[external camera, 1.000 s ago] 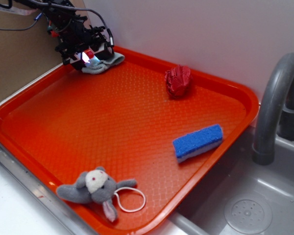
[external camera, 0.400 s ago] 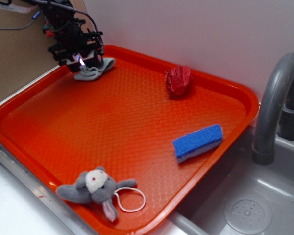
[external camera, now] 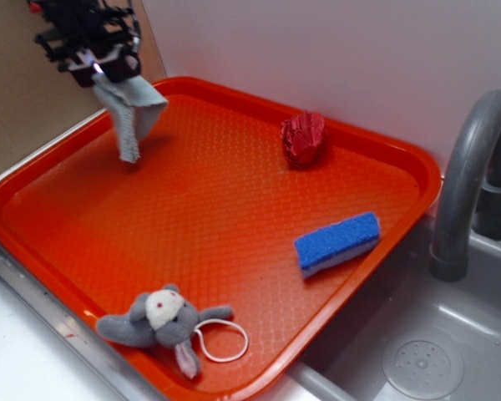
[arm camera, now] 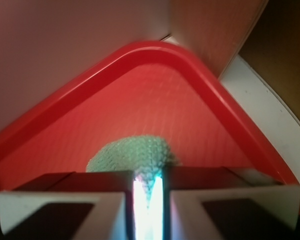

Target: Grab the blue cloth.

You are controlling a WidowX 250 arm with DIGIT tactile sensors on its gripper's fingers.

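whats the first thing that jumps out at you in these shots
The gripper at the tray's far left corner, shut on the blue cloth, which dangles clear above the orange tray. Next, the bright blue sponge by the right rim and the grey plush toy at the near edge.

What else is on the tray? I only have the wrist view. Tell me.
Observer: A blue sponge lies near the sink-side edge of the tray, well away from the gripper.
Operator: Report whether the cloth is off the tray.
Observer: Yes. The cloth hangs from the gripper over the far left corner, its lower end dangling above the tray floor.
Operator: List anything else there.
Observer: A grey plush toy lies at the near edge, and a red crumpled object sits near the far rim.
Operator: Say what is beside the tray.
Observer: A sink with a grey faucet on the right.
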